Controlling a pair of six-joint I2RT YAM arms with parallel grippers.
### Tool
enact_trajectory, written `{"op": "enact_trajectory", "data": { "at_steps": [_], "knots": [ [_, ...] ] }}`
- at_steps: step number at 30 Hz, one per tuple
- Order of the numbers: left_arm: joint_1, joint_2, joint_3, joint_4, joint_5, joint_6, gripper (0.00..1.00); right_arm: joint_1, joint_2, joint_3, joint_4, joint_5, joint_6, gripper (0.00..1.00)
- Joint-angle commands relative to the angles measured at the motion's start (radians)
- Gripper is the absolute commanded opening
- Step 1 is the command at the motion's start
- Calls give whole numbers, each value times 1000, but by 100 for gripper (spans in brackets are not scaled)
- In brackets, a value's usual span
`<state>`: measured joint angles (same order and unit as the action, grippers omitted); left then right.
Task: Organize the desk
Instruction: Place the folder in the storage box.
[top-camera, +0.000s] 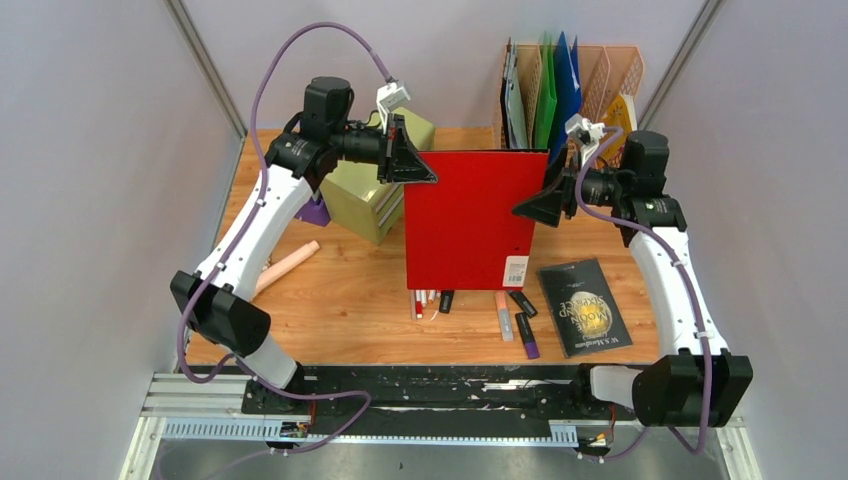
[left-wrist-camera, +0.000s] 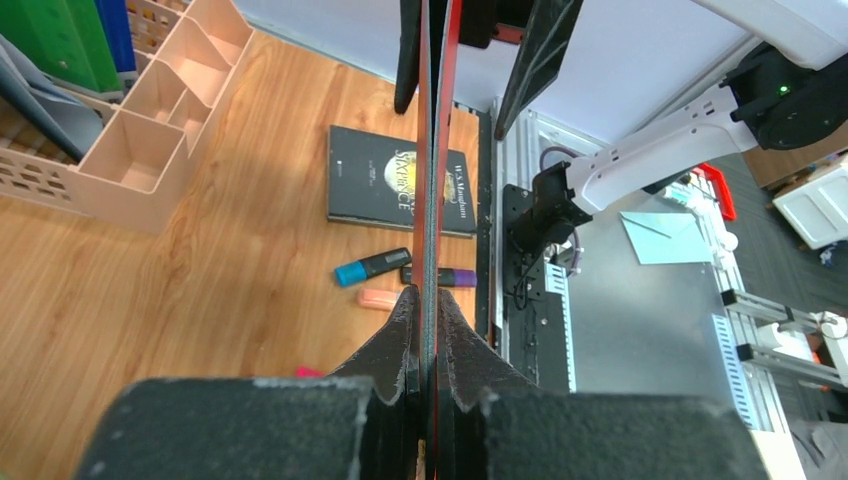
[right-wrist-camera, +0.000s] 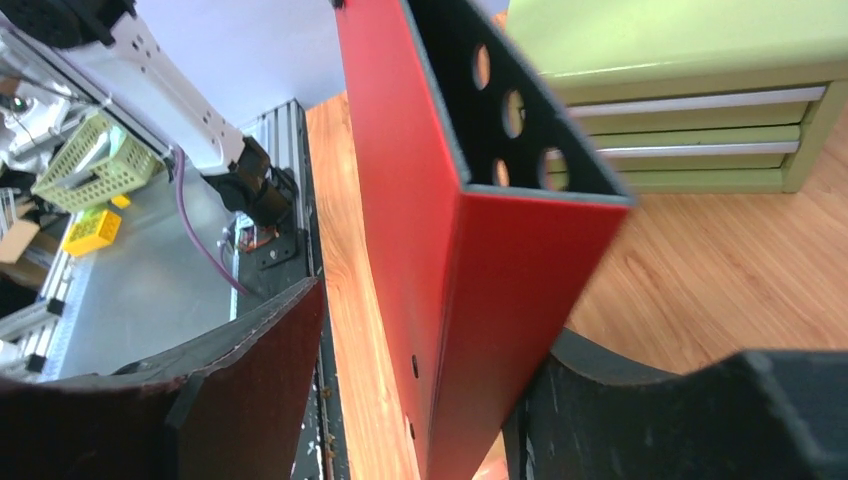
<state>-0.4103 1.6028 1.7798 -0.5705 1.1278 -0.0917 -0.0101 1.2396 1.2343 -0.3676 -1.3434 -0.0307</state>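
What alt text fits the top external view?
A red folder stands upright over the desk, with the left gripper clamped on its upper left corner and the right gripper at its right edge. Behind stand a green drawer chest and a peach file rack; markers and a black book lie in front.

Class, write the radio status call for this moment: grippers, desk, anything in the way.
Left gripper shut on red folder edge. Right gripper open, straddling opposite edge. Folder upright over desk. Markers, black book loose below.
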Motion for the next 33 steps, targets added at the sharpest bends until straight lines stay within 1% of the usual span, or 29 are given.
{"op": "enact_trajectory", "data": {
  "at_steps": [1, 6, 9, 15, 18, 23, 27, 33],
  "knots": [
    [5, 2, 65, 51, 65, -34, 0, 57, -24, -7, -171, 8, -218, 60],
    [4, 15, 94, 19, 80, -8, 0, 67, -13, 7, -261, 35, -313, 51],
    [5, 24, 126, -67, 70, 59, 0, 68, -3, 38, -348, 60, -392, 48],
    [4, 41, 170, -199, 50, 182, 0, 66, 16, 123, -495, 136, -511, 47],
    [5, 49, 180, -233, 48, 206, 0, 67, 25, 158, -540, 155, -553, 47],
    [5, 51, 166, -209, 56, 185, 0, 68, 45, 167, -558, 94, -551, 44],
    [5, 52, 148, -146, 69, 129, 0, 71, 56, 148, -557, 33, -541, 43],
    [4, 55, 121, -55, 111, 41, 0, 75, 59, 123, -553, 14, -537, 43]
  ]
}}
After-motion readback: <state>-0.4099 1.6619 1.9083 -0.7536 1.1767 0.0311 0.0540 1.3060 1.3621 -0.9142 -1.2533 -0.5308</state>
